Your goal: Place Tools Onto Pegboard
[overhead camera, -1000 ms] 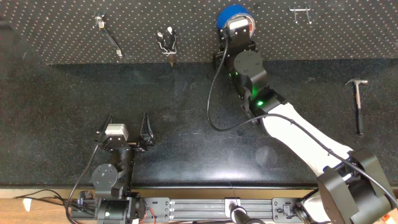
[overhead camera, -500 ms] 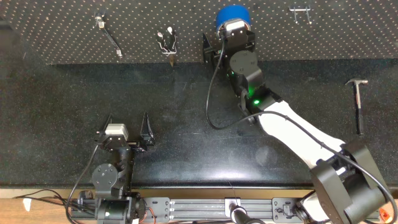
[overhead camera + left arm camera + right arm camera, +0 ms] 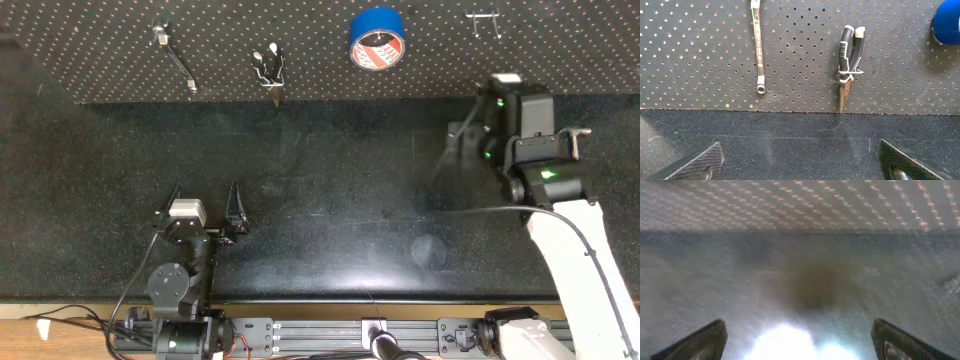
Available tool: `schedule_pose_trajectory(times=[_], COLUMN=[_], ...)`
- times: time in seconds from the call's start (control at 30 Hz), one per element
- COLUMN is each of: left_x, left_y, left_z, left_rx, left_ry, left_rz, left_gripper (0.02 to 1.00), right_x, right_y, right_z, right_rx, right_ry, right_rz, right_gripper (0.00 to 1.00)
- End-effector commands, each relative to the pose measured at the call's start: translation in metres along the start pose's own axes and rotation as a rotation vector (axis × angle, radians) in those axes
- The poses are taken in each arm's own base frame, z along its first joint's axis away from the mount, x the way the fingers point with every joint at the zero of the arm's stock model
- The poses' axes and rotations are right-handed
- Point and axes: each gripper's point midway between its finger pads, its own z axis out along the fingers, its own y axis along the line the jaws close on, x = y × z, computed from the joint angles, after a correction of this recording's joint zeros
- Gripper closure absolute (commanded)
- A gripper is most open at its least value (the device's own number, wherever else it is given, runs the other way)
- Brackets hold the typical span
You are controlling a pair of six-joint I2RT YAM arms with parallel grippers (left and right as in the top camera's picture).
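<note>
A blue tape roll hangs on the pegboard, right of the pliers and the wrench. The same pliers, wrench and tape roll appear in the left wrist view. A hammer lies on the table at the right, its handle hidden under my right arm. My right gripper is open and empty, blurred, above the black table just left of the hammer. My left gripper rests open and empty near the front left.
An empty metal hook sticks out of the pegboard at the upper right. The black table mat stretches between the board and the arm bases.
My right gripper has let go of the tape roll, left it hanging on the pegboard, and swung right toward the hammer. The left arm has not moved.
</note>
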Motion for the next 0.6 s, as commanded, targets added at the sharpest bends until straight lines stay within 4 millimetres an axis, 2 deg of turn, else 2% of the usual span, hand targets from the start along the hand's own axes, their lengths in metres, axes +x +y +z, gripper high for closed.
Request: schedule_pose_trajectory(times=[0.03,0.07,0.13,0.2,0.23,0.3,0.43,0.53,0.6], left_x=[0.001,0.001,0.001,0.001,0.001,0.001,0.001,0.001,0.001], left_y=[-0.002,-0.002,-0.002,-0.002,-0.002,-0.002,-0.002,-0.002,-0.002], left_z=[0.0,0.0,0.0,0.0,0.0,0.0,0.0,0.0,0.0], left_rx=[0.009,0.009,0.009,0.009,0.009,0.009,0.009,0.009,0.009], left_ry=[0.002,0.002,0.002,0.002,0.002,0.002,0.002,0.002,0.002], left_rz=[-0.012,-0.012,-0.012,-0.012,-0.012,-0.012,-0.012,-0.012,-0.012], left_gripper=[0.023,0.023,0.023,0.023,0.023,0.023,0.02,0.023,0.023], right_x=[0.038,0.057,0.08,0.089,0.096,0.103,0.137,0.14,0.134], right_y=[-0.053,-0.077,-0.111,-0.122,-0.127,-0.142,-0.194,-0.206,-0.197], right_z=[-0.01,-0.017,-0.03,-0.035,-0.038,-0.042,-0.046,-0.035,-0.017], right_rx=[0.096,0.154,0.276,0.275,0.278,0.302,0.333,0.249,0.121], right_ry=[0.15,0.219,0.31,0.361,0.395,0.413,0.499,0.479,0.45], right_rz=[0.084,0.119,0.129,0.01,-0.013,0.037,0.22,0.174,0.057], right_gripper=[0.062,0.06,0.056,0.058,0.025,0.025,0.025,0.025,0.025])
